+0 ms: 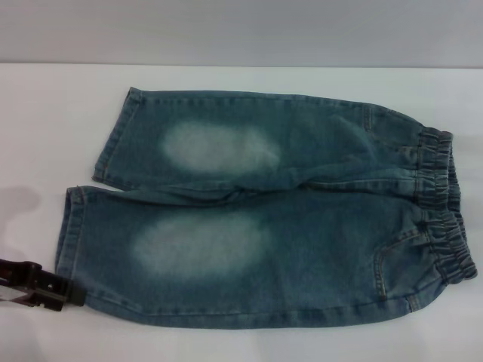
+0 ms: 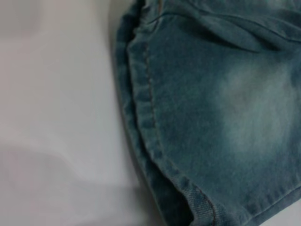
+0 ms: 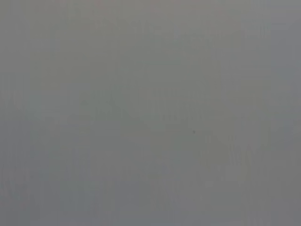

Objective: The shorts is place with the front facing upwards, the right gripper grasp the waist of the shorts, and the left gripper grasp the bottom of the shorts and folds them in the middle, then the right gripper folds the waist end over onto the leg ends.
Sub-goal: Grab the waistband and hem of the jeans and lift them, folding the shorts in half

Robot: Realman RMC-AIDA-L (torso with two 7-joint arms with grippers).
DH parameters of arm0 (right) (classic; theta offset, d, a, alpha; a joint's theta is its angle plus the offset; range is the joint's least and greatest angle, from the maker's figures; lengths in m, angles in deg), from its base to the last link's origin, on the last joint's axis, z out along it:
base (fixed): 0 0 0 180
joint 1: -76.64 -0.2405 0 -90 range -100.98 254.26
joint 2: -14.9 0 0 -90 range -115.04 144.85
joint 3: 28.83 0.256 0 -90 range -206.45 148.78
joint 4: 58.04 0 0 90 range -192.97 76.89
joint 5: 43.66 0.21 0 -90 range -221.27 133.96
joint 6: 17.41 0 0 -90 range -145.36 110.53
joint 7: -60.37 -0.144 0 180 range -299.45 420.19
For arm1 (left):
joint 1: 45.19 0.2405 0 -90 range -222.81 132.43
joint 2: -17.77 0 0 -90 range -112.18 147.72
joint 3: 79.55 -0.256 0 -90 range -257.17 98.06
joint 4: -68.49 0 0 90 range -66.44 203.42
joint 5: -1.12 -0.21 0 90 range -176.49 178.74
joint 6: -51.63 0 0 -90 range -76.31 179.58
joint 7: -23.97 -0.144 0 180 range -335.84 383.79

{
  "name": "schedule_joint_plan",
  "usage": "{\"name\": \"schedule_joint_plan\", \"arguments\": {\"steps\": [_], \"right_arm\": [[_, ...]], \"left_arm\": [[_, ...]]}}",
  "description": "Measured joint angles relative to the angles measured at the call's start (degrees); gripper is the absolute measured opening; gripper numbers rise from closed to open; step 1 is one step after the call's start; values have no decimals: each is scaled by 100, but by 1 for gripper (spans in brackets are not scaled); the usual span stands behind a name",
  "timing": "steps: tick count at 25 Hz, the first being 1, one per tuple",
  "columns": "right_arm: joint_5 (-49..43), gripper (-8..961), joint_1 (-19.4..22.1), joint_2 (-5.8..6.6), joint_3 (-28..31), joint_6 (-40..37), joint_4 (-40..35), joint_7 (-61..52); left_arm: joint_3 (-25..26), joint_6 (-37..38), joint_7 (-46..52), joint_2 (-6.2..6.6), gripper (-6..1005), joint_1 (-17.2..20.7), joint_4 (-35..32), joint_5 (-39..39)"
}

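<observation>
A plain test room for a robot, like a lab.

A big white table (image 1: 45, 113) fills the view, with a bare grey wall (image 1: 241, 30) behind it. Only one pair of shorts (image 1: 287, 226) lies on the table. A robot's black claw (image 1: 45, 286) pokes in at the edge. Nothing homey shows.
</observation>
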Motion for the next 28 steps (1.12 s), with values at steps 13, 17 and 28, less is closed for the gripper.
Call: {"name": "schedule_joint_plan", "arguments": {"steps": [13, 17, 28], "right_arm": [[0, 577, -9, 3, -25, 55, 1, 0], [0, 576, -20, 0, -93, 86, 0, 0], [0, 575, -43, 0, -97, 91, -20, 0]], "left_arm": [[41, -2, -69, -116, 570, -170, 0, 102], [33, 40, -73, -98, 571, -185, 1, 366], [-15, 70, -79, -70, 570, -201, 28, 566]]}}
